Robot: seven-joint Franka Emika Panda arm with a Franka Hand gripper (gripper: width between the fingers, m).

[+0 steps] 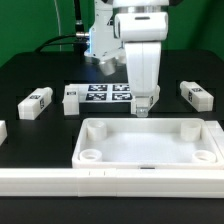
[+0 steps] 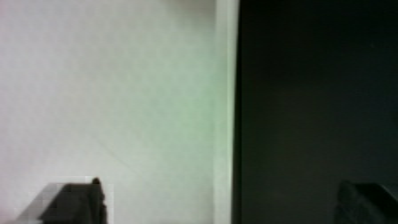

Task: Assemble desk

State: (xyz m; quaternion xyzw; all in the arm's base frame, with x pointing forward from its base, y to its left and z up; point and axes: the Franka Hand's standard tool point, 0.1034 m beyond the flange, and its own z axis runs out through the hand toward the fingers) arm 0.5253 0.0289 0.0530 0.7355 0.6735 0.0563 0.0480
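Note:
The desk's white tray-like tabletop (image 1: 150,146) lies in front with round corner sockets facing up. White block legs with tags lie on the black table: two at the exterior view's left (image 1: 36,102) (image 1: 70,100) and one at its right (image 1: 196,94). My gripper (image 1: 146,108) points down just behind the tabletop's far rim. In the wrist view my gripper (image 2: 222,205) has its jaws wide apart, with a dark fingertip (image 2: 75,204) at each side. A blurred white surface (image 2: 116,100) fills half of that view and black table the rest. I cannot tell which white part it is.
The marker board (image 1: 108,93) lies flat behind the gripper, between the legs. A long white rail (image 1: 100,186) runs along the front edge. Another white piece (image 1: 2,131) shows partly at the exterior view's left edge. The arm's base stands at the back.

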